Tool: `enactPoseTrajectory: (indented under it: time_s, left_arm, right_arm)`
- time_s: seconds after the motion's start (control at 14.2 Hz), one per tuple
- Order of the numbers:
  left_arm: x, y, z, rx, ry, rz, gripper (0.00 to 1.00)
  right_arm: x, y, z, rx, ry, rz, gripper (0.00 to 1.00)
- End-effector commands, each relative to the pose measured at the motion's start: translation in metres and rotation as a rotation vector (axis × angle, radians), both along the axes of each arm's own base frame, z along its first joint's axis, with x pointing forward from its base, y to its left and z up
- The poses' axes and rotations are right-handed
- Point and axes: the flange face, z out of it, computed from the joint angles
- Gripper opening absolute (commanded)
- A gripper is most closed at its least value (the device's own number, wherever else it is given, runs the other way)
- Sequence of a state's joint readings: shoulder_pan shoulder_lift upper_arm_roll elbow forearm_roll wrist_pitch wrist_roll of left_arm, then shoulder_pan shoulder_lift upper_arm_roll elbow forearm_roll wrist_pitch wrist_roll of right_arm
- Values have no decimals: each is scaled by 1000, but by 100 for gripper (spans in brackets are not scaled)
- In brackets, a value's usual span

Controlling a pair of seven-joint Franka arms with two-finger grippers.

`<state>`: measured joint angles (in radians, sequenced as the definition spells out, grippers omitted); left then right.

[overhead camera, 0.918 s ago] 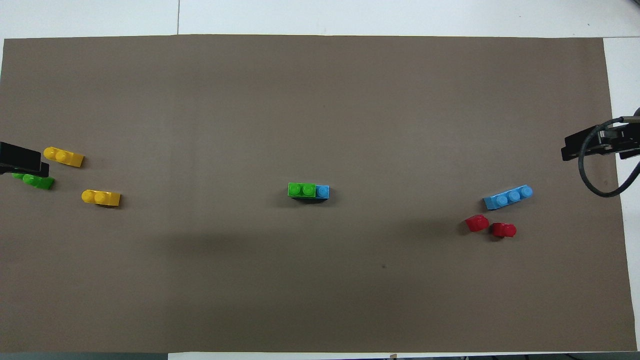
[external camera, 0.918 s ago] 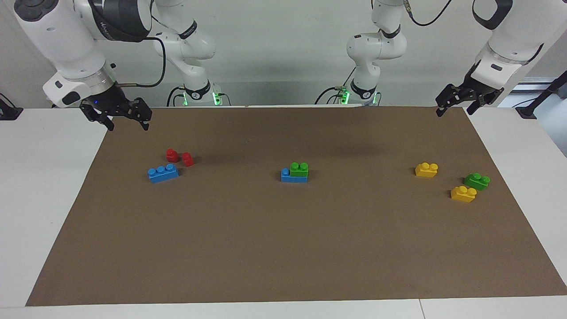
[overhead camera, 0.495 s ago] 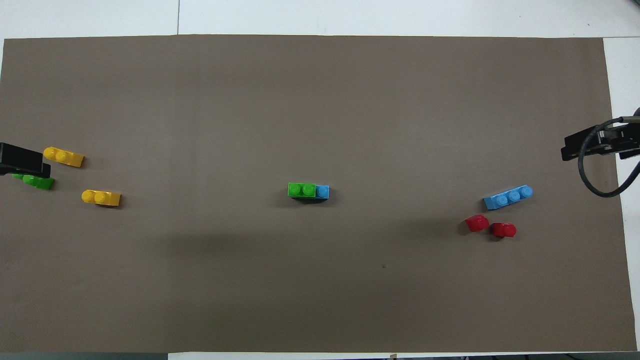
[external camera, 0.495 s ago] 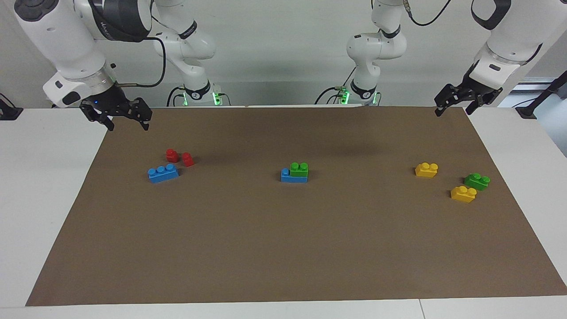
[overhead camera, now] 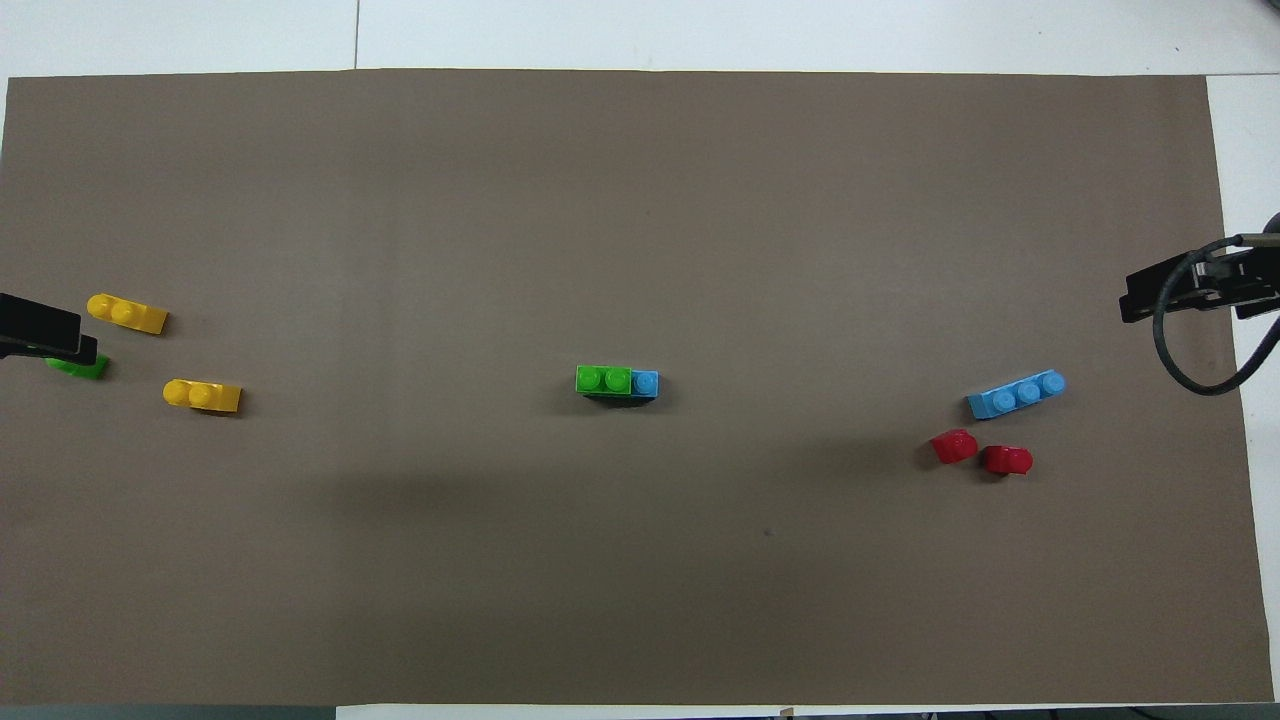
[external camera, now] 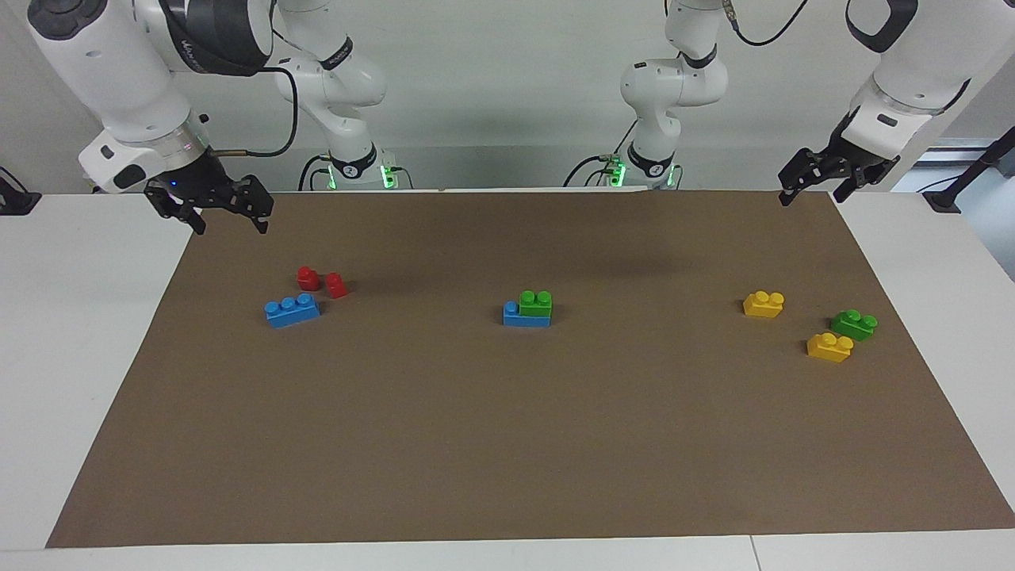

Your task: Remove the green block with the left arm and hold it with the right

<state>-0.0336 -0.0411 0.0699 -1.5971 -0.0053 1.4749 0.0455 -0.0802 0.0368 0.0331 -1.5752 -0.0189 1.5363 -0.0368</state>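
Note:
A green block [external camera: 536, 304] with two studs sits on top of a blue brick [external camera: 514, 316] in the middle of the brown mat [external camera: 507, 444]; both also show in the overhead view, the green block [overhead camera: 603, 381] and the blue brick [overhead camera: 646, 383]. A second green block [external camera: 854, 324] lies alone toward the left arm's end. My left gripper [external camera: 812, 193] is open and empty, raised over the middle of the mat's edge at that end. In the overhead view it [overhead camera: 40, 330] partly covers that second green block [overhead camera: 82, 369]. My right gripper [external camera: 230, 220] is open and empty, raised over the mat's edge at the right arm's end.
Two yellow bricks [external camera: 764, 304] [external camera: 829, 347] lie beside the lone green block. A blue three-stud brick [external camera: 292, 309] and two small red pieces [external camera: 308, 277] [external camera: 336, 285] lie toward the right arm's end. White table [external camera: 79, 357] surrounds the mat.
Both grippers have shifted only very slightly while staying raised at their ends. No block has moved.

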Motion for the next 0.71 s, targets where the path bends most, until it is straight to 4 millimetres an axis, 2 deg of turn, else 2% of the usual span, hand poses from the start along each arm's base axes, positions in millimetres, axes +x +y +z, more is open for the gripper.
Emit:
enactPoseTrajectory:
  time_s: [0.0, 0.14, 0.28, 0.49, 0.57, 0.64]
  left_arm:
    - [-10, -3, 1, -12, 15, -8, 100]
    - [-11, -3, 0, -13, 26, -8, 100]
    - [-14, -1, -3, -15, 23, -4, 100]
    - [-16, -3, -6, -16, 27, -7, 100]
    - [-17, -6, -8, -14, 32, -11, 100]
    - [-17, -10, -8, -13, 35, 4, 100]
  right_arm:
    - [-7, 5, -4, -11, -13, -111, 100]
    - [-8, 12, -11, -18, -23, -311, 100]
    - [-7, 44, -20, 8, -44, -511, 99]
    - [-3, 72, -39, 61, -6, -783, 98]
    - [-3, 77, -48, 80, 17, -876, 98]
    - [-4, 90, -59, 103, 52, -962, 98]
